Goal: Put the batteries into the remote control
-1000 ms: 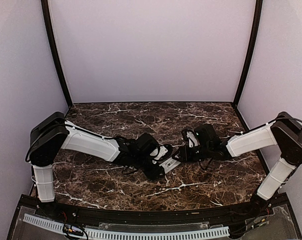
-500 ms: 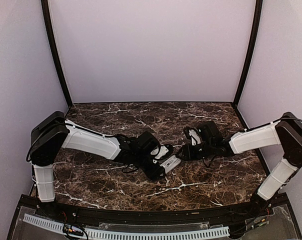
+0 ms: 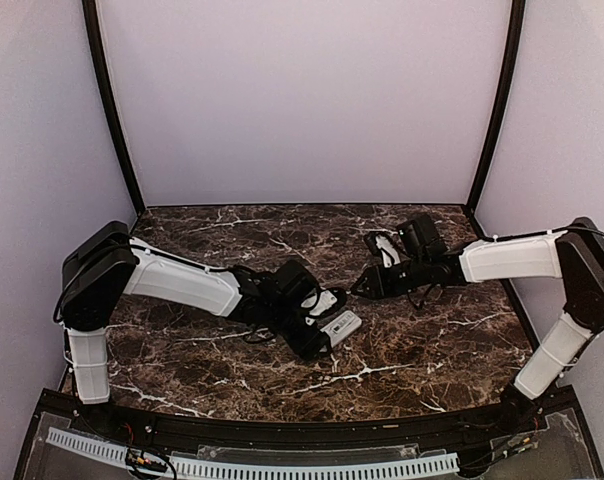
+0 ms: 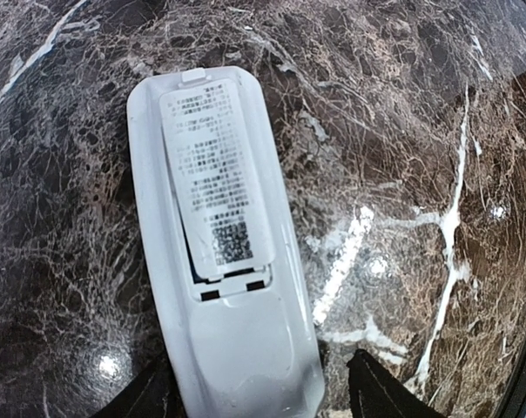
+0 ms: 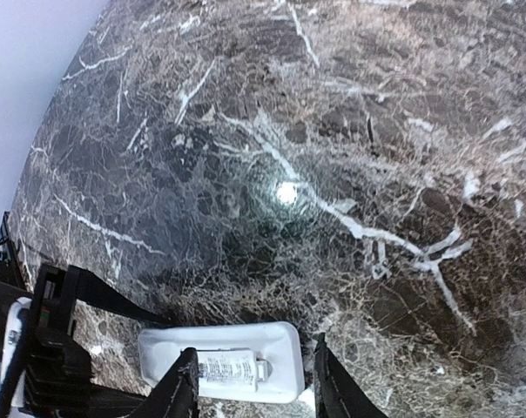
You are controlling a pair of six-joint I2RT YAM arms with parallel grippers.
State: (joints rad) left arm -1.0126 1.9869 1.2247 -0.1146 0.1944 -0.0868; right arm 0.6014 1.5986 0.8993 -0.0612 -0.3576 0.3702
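Observation:
The remote control (image 4: 219,287) lies back-up on the marble table, a white slab with a printed label on its battery cover (image 4: 212,165). A dark slit shows at the cover's near end. My left gripper (image 4: 263,396) is open astride the remote's near end, with a gap on the right side. From above, the remote (image 3: 342,326) sits just right of the left gripper (image 3: 325,320). My right gripper (image 3: 366,287) hangs open and empty, up and right of it. In the right wrist view the remote (image 5: 272,341) lies beyond the right gripper (image 5: 252,387). No batteries show.
The dark marble table (image 3: 422,345) is boxed in by pale walls, with black posts (image 3: 110,100) at the back corners. A black rail (image 3: 282,432) runs along the near edge. The left arm's black cable (image 3: 254,338) loops on the table beside its wrist.
My right gripper has drawn back up and to the right, away from the remote. The left jaws have spread wider around the remote, which has stayed in about the same place.

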